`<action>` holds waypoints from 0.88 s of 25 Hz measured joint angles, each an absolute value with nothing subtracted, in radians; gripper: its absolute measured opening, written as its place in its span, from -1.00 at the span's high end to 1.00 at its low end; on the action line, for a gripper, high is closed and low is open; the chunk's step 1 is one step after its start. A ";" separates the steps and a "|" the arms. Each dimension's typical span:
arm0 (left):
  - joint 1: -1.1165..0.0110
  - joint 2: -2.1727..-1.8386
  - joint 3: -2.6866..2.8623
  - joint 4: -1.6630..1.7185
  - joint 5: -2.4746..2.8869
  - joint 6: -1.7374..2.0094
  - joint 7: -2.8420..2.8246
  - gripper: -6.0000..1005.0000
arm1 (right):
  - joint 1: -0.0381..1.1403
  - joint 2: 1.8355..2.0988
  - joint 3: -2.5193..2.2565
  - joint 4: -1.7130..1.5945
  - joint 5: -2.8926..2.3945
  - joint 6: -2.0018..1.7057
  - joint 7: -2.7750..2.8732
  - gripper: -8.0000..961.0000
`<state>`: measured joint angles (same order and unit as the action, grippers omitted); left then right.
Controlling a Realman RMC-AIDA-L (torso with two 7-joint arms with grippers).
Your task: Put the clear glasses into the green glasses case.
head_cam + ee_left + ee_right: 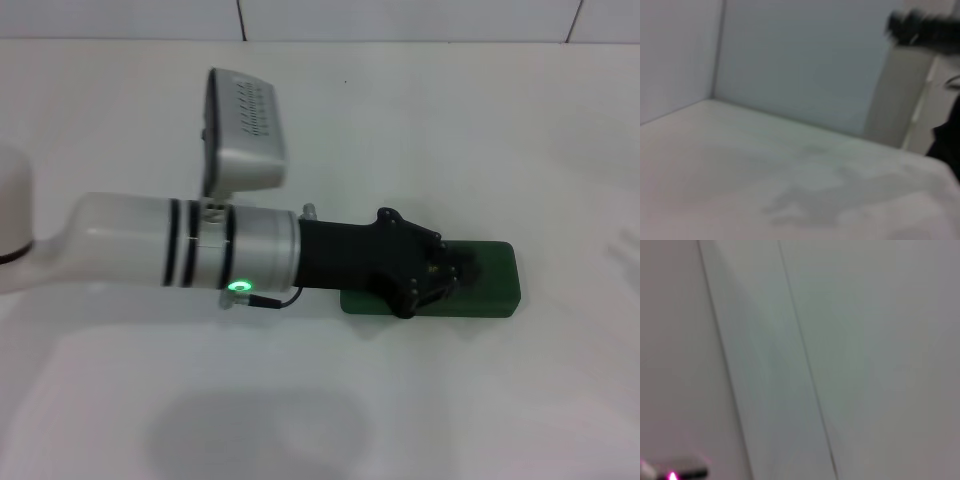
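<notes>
My left gripper (447, 275) hovers over the closed dark green rectangular hard case (495, 280); its opening I cannot tell. No glasses visible; they may already be inside.

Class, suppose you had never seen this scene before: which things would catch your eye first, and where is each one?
First comes the big silver and black left arm, reaching from the left across the middle of the white table, a green light glowing on its underside. Its black left gripper sits over the dark green glasses case, which lies closed, right of centre. No glasses can be made out, and the right arm is out of view.
</notes>
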<state>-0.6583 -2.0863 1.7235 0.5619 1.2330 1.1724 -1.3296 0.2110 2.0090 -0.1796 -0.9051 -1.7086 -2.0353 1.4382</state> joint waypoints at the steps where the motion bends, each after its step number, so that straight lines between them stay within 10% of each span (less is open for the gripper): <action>1: -0.648 -2.080 1.701 0.567 1.235 1.217 -1.328 0.74 | 0.219 2.008 -0.179 -0.905 -1.734 -2.035 1.425 0.46; 12: -0.417 -2.062 1.286 0.569 1.244 1.702 -1.100 0.28 | 0.327 2.017 -0.412 -0.732 -1.863 -1.951 1.271 0.13; 22: -0.408 -1.971 1.264 0.579 1.380 1.743 -1.206 -0.27 | 0.487 2.026 -0.647 -0.580 -1.849 -1.883 1.263 -0.40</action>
